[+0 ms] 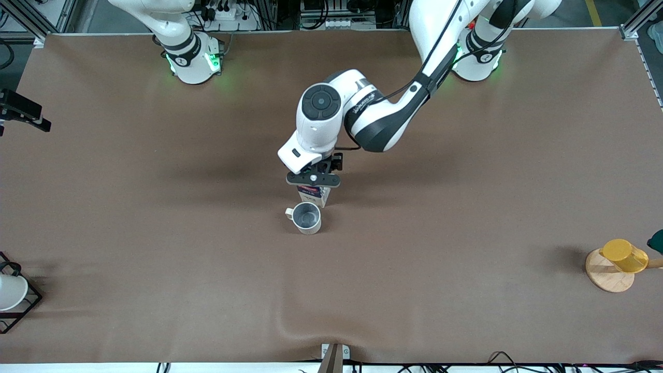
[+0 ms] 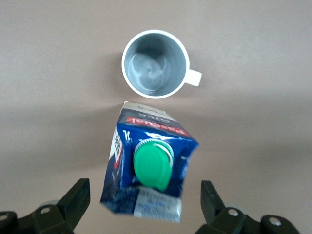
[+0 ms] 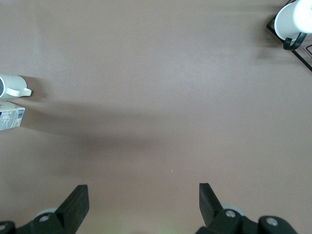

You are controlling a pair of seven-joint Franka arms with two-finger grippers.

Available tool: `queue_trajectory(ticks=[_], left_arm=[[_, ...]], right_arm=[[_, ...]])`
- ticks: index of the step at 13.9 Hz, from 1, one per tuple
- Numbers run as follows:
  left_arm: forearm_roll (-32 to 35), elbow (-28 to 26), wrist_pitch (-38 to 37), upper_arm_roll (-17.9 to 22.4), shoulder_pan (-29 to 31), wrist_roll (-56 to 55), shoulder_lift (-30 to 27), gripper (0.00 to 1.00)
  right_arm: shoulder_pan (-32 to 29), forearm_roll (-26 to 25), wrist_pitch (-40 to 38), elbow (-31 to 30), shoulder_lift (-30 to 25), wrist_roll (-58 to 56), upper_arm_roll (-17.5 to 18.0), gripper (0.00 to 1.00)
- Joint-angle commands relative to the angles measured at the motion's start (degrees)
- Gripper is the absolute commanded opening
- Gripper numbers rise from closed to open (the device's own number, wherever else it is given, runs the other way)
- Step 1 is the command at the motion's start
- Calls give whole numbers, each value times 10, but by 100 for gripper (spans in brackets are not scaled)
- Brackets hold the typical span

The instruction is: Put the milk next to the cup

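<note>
The milk, a dark blue carton with a green cap, stands upright on the brown table, touching or nearly touching the beige cup and farther from the front camera than it. My left gripper hangs right over the milk and hides most of it. In the left wrist view the milk sits between the spread fingers with a gap on each side, and the cup shows its grey inside. My left gripper is open. My right gripper is open and empty over bare table; its arm waits.
A yellow cup hangs on a wooden stand at the left arm's end of the table. A white cup in a black wire frame stands at the right arm's end. The right wrist view shows the cup and milk at its edge.
</note>
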Motion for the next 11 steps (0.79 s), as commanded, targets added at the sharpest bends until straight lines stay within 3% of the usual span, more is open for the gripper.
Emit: queue_trajectory(ticks=[1,7,11], left_arm=[[-22,-4,-51,8,4,-11,-63,100],[-7,-20,-151,12,140,-6,-201,100],[22,-21,-218,11,253,4,-258,100]], right_arm=[[2,7,7,-23,-20,-3,0,100],[7,6,7,-21,-21,-3,0,100],[7,6,7,-21,-21,-3,0,100]])
